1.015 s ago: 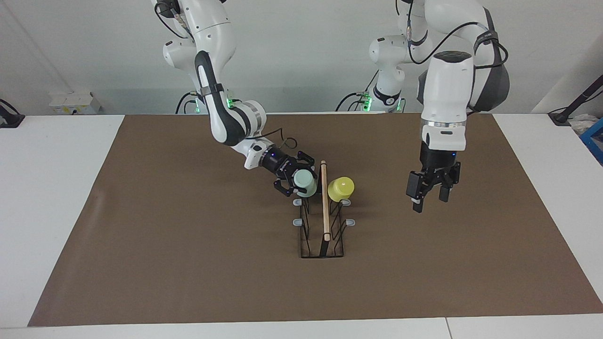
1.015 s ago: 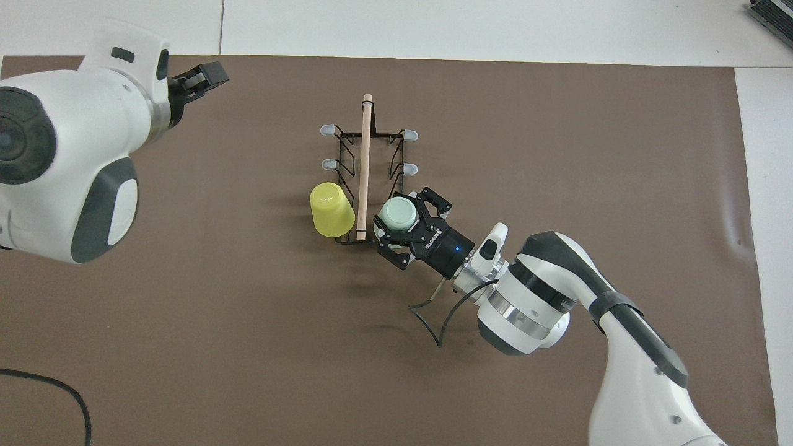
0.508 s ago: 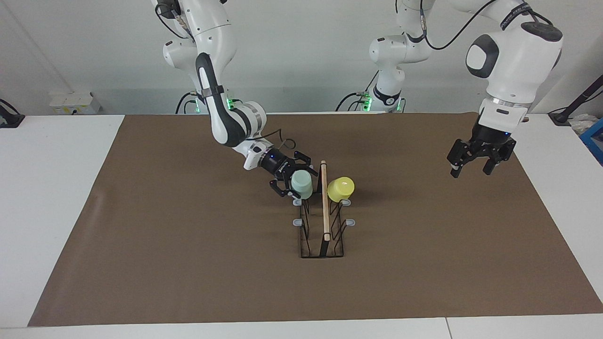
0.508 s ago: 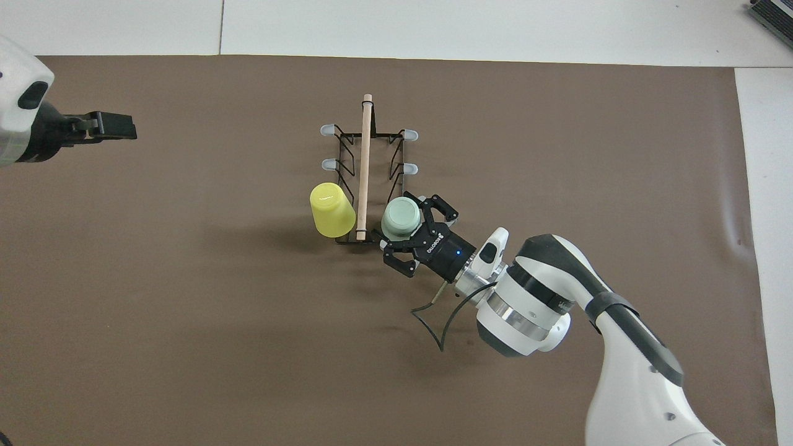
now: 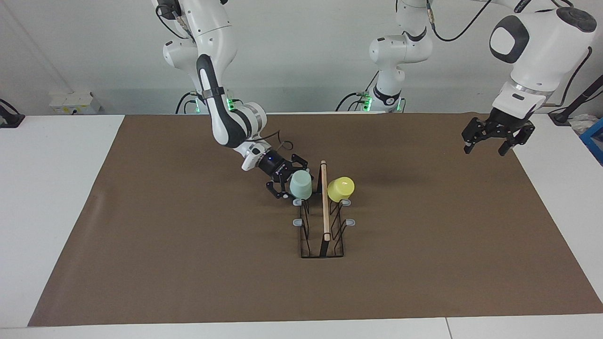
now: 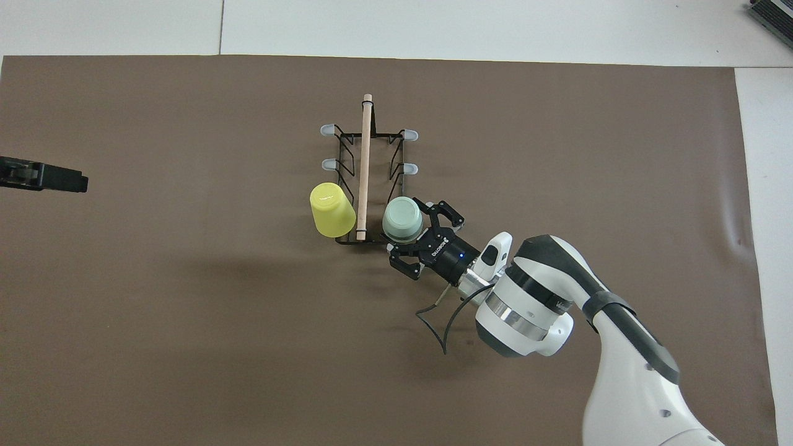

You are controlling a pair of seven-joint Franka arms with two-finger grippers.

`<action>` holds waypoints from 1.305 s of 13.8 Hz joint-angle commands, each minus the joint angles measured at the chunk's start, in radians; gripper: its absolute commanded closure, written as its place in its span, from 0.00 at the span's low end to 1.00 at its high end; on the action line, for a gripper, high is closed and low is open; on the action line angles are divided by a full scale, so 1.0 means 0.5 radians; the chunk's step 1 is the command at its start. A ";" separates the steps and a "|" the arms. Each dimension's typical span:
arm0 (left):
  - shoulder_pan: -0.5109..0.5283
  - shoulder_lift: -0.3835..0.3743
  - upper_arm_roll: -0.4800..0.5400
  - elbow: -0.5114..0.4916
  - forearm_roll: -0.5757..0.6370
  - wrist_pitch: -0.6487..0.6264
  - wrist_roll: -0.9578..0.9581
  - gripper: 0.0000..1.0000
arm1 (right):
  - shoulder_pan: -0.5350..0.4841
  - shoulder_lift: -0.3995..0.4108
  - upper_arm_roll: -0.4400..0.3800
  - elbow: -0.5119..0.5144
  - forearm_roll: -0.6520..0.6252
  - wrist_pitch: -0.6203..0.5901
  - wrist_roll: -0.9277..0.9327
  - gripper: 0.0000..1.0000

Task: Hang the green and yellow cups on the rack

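Hovering spread-open just beside the green cup, right gripper, grip apparently let go: cup sits upturned on a rack peg, yellow cup hung alongside. Waiting open over the mat's edge, left gripper.

A narrow black wire rack with a light wooden rod along its top stands at frame centre. The mint green cup and the yellow cup hang upside down on pegs either side of its upper end.
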 commanded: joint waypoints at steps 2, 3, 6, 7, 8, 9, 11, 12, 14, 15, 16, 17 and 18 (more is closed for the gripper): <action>-0.138 -0.065 0.138 0.013 -0.001 -0.181 0.120 0.00 | 0.002 0.017 0.015 0.004 0.215 0.095 -0.071 0.00; -0.153 -0.069 0.138 0.013 -0.001 -0.202 0.120 0.00 | 0.002 0.014 0.015 0.004 0.200 0.120 -0.071 0.00; -0.218 -0.047 0.171 0.071 0.057 -0.252 0.110 0.00 | 0.002 0.001 0.015 0.004 0.166 0.224 -0.071 0.00; -0.218 -0.032 0.172 0.117 0.057 -0.279 0.110 0.00 | 0.002 0.001 0.015 0.004 0.166 0.230 -0.071 0.00; -0.215 -0.020 0.162 0.160 0.054 -0.316 0.110 0.00 | 0.002 0.001 0.015 0.004 0.166 0.249 -0.065 0.00; -0.218 -0.007 0.156 0.172 0.051 -0.325 0.107 0.00 | 0.002 -0.002 0.018 0.004 0.166 0.273 -0.050 0.00; -0.218 -0.010 0.144 0.169 0.042 -0.328 -0.005 0.00 | 0.002 -0.023 0.018 -0.005 0.153 0.328 -0.043 0.00; -0.221 -0.013 0.141 0.166 0.042 -0.341 -0.091 0.00 | 0.005 -0.057 0.018 -0.008 0.144 0.438 -0.043 0.00; -0.218 -0.032 0.120 0.148 0.054 -0.380 -0.208 0.00 | 0.026 -0.118 0.018 -0.012 0.126 0.598 -0.046 0.00; -0.218 -0.047 0.119 0.130 0.054 -0.384 -0.215 0.00 | 0.029 -0.133 0.018 -0.012 0.104 0.632 -0.043 0.00; -0.218 -0.050 0.119 0.117 0.060 -0.396 -0.260 0.00 | 0.029 -0.146 0.015 -0.008 0.071 0.666 -0.043 0.00; -0.218 -0.059 0.116 0.117 0.060 -0.448 -0.343 0.00 | 0.020 -0.158 0.015 -0.005 0.001 0.712 -0.043 0.00; -0.218 -0.078 0.116 0.102 0.060 -0.466 -0.371 0.00 | 0.002 -0.173 0.012 0.004 -0.115 0.751 -0.043 0.00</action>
